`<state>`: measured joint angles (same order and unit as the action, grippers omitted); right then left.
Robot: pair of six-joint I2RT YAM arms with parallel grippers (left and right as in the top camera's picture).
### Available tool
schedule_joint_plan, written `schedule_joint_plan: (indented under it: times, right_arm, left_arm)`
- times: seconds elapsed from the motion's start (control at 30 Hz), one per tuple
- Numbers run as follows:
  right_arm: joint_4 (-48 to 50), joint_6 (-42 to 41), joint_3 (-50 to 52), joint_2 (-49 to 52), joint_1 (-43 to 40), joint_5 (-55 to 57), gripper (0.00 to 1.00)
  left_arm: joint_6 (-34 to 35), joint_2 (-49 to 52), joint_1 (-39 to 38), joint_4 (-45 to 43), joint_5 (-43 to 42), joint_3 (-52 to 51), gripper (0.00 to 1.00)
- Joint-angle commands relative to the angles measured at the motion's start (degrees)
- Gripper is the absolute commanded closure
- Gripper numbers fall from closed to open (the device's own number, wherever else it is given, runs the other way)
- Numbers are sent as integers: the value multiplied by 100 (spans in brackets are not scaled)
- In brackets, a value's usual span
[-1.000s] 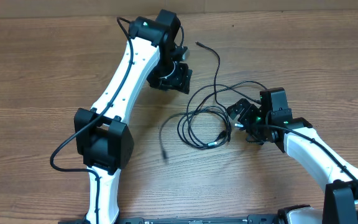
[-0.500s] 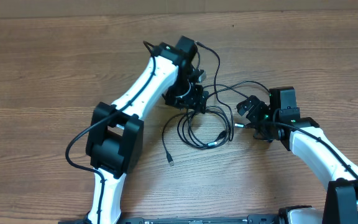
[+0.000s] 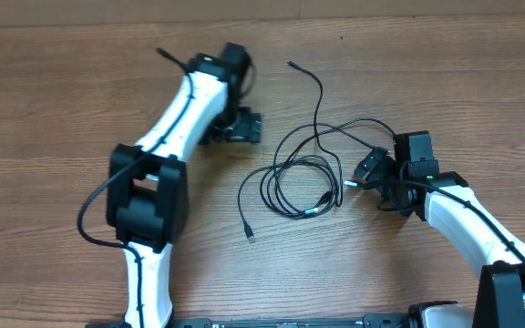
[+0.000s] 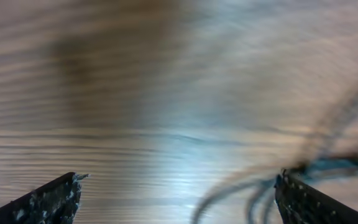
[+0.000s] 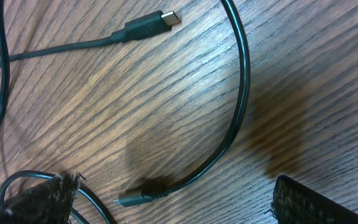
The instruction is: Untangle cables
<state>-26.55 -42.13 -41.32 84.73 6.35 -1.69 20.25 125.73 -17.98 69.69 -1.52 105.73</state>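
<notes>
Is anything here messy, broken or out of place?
Only the cables: thin black cords lie in overlapping loops on the table, with loose plug ends sticking out. The heap looks untidy, but nothing appears broken or spilled.

Bare bench lies wide to the left and along the near edge. The tangled cables block the middle ground between the left claw and right claw, their loops just beside the latter.
</notes>
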Motion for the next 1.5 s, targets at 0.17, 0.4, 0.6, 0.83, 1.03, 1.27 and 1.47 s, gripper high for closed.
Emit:
schedule_joint_plan:
  times: [0.17,0.4,0.6,0.83,1.03,1.27,1.47]
  right_arm:
    - [-234,20,-107,26,-42,-9,0]
    - [240,684,-319,22,-52,-1480,32]
    - [-1025,1296,-1825,22,72,-1637,41]
    - [-2065,1996,-2736,24,166,-1637,38]
    - [-2542,2232,-2610,317,343,-1639,33]
    - [-2500,2144,-2240,686,850,-1637,43]
    - [-1921,1696,-1825,855,1456,-1646,96]
  left_arm:
    - [164,-133,511,-140,205,-55,0]
    - [164,-133,560,-140,205,-55,0]
    - [164,-133,557,-140,205,-55,0]
    - [164,-133,557,-140,205,-55,0]
    - [164,-133,557,-140,205,-55,1]
    - [164,-133,557,-140,205,-55,0]
    - [164,-133,557,-140,205,-55,1]
